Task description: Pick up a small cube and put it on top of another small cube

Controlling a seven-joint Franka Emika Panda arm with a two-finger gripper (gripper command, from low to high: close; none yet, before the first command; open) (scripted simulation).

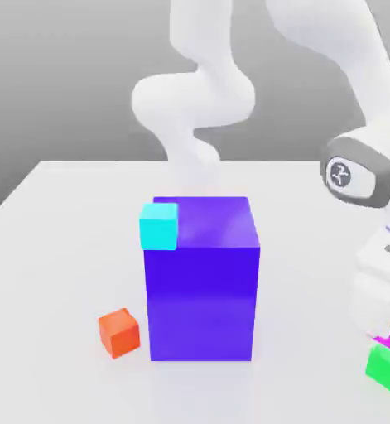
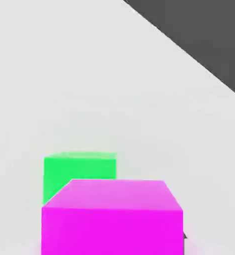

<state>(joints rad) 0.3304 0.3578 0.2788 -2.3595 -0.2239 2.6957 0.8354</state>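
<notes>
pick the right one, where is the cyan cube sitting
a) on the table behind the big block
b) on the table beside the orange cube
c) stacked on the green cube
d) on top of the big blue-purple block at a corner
d: the cyan cube rests on the top face of the big blue-purple block, at its near corner on the exterior view's left, well above the orange cube on the table.

- A round emblem with a white, Z-like mark stands on the dark joint cap of the robot arm, at the exterior view's right.
- No other text is readable.
</notes>
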